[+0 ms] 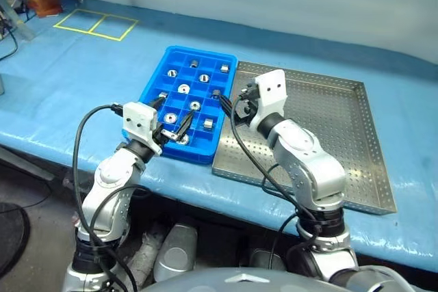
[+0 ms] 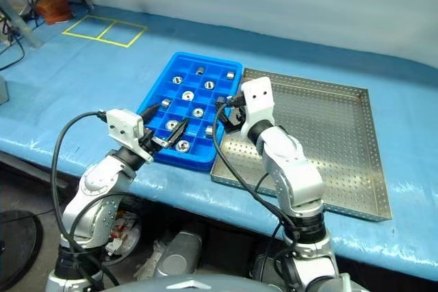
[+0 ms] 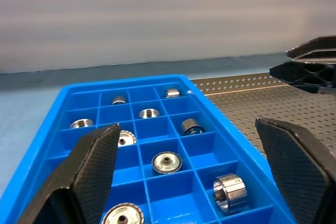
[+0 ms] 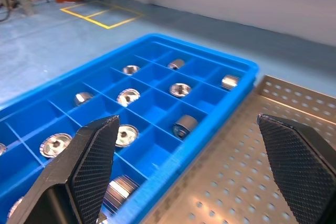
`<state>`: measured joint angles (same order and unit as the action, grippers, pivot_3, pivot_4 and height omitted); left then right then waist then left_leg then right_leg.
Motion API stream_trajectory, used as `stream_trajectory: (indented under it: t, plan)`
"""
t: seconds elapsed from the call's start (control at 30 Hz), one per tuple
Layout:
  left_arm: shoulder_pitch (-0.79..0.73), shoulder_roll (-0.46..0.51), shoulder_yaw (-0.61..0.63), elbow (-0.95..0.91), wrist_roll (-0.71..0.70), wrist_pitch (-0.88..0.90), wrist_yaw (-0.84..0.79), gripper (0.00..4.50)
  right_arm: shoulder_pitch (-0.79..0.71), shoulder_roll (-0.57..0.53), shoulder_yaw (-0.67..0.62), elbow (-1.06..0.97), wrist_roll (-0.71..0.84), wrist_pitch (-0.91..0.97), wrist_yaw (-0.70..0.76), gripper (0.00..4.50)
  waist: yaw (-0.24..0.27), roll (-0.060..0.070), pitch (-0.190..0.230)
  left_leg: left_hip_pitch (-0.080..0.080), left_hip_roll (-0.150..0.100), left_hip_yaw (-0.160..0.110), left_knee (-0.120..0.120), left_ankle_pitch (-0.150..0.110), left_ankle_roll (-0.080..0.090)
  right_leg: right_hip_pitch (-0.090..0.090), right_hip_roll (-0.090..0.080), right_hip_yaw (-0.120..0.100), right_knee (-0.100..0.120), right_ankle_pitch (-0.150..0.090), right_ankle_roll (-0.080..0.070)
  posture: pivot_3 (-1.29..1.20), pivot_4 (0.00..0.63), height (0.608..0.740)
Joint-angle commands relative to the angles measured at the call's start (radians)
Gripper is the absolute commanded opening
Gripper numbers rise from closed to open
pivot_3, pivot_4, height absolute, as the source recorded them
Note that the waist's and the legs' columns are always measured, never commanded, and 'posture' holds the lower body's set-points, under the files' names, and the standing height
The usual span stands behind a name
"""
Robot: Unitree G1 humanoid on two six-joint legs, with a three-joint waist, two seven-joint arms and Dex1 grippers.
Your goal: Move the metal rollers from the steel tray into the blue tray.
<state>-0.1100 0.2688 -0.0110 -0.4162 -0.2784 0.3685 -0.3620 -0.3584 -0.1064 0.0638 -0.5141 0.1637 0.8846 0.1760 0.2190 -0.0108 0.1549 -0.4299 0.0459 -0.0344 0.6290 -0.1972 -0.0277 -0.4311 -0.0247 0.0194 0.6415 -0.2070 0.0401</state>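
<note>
The blue tray (image 1: 179, 59) sits on the blue-covered table (image 1: 82, 80), touching the steel tray (image 1: 356, 141) on its right. The metal rollers (image 4: 184, 125) lie singly in the blue compartments, some upright with the centre hole facing up, some tipped on their sides. The steel tray's perforated floor shows bare. The left gripper (image 1: 173, 130) hangs over the blue tray's near end, the right gripper (image 1: 229, 104) over the seam between trays, each with jaws spread wide and holding nothing.

Both arms are cased in rounded silver-grey shells with black joint rings. Each wrist carries a white, boxy camera housing, fed by a looping black cable. The left gripper (image 1: 172, 128) and right gripper (image 1: 229, 100) each have two black, textured, wedge-shaped fingers.
</note>
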Motion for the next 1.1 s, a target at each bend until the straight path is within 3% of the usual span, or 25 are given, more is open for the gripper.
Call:
stream_trajectory:
  t: [0.03, 0.4, 0.6, 1.1]
  plan:
    - [-0.055, 0.002, -0.026, 0.023, -0.004, -0.008, -0.033, 4.50, 0.048, -0.028, -0.058, -0.091, 0.003, 0.009, -0.016, 4.45, -0.029, 0.000, 0.000, 0.000, 0.000, 0.000, 0.000, 0.000, 0.000, 0.000, 0.000, 0.000, 0.000, 0.000, 0.000, 0.18, 0.150, 0.740]
    - [-0.191, 0.058, -0.148, 0.187, 0.060, -0.022, -0.171, 4.50, 0.303, -0.205, -0.111, -0.280, 0.029, 0.055, 0.046, 4.45, -0.201, 0.000, 0.000, 0.003, 0.000, -0.001, 0.000, 0.000, 0.001, 0.002, 0.000, 0.002, 0.002, 0.000, 0.000, 0.04, 0.150, 0.740]
    - [-0.219, 0.082, -0.169, 0.217, 0.072, -0.012, -0.228, 4.50, 0.401, -0.250, -0.113, -0.318, 0.056, 0.054, 0.079, 4.45, -0.233, 0.000, 0.000, 0.004, 0.000, -0.001, 0.001, 0.001, 0.002, 0.003, 0.001, 0.003, 0.002, 0.000, 0.000, 0.02, 0.150, 0.740]
    - [-0.180, 0.098, -0.146, 0.188, 0.080, -0.004, -0.228, 4.50, 0.418, -0.233, -0.080, -0.291, 0.057, 0.044, 0.060, 4.45, -0.229, 0.000, 0.000, 0.004, 0.000, -0.001, 0.002, 0.001, 0.002, 0.003, 0.000, 0.003, 0.003, 0.001, 0.001, 0.07, 0.150, 0.740]
